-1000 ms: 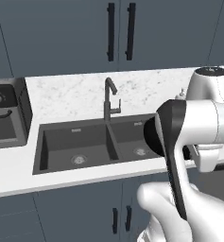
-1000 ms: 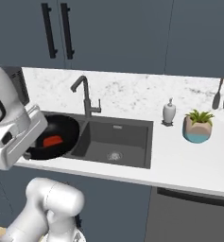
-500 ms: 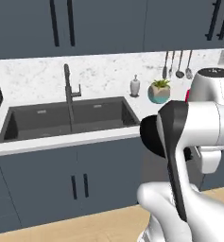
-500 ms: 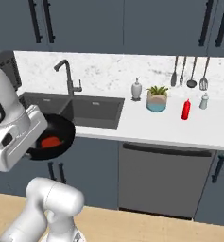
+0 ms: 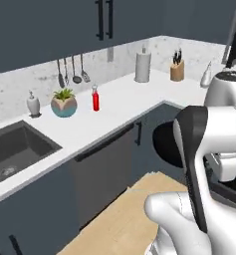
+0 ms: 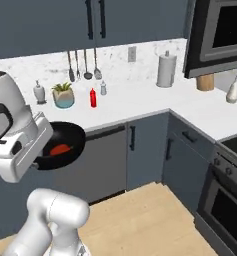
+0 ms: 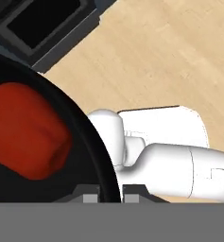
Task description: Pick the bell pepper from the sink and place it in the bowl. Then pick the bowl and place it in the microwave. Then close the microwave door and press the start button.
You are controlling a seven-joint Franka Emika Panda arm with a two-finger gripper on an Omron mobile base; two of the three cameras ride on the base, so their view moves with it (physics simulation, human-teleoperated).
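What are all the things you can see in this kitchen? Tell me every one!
bowl: one, black, held up in front of the lower cabinets
bell pepper: one, red, inside the bowl
sink: one, dark grey, set in the counter
soap bottle: one, pale grey, on the counter behind the sink
potted plant: one, green in a two-tone pot, on the counter
red bottle: one, beside the plant
hanging utensils: dark, in a row on the wall
paper towel roll: one, white, near the corner
knife block: one, wooden, in the corner
gripper: one, jaws shut on the bowl's rim
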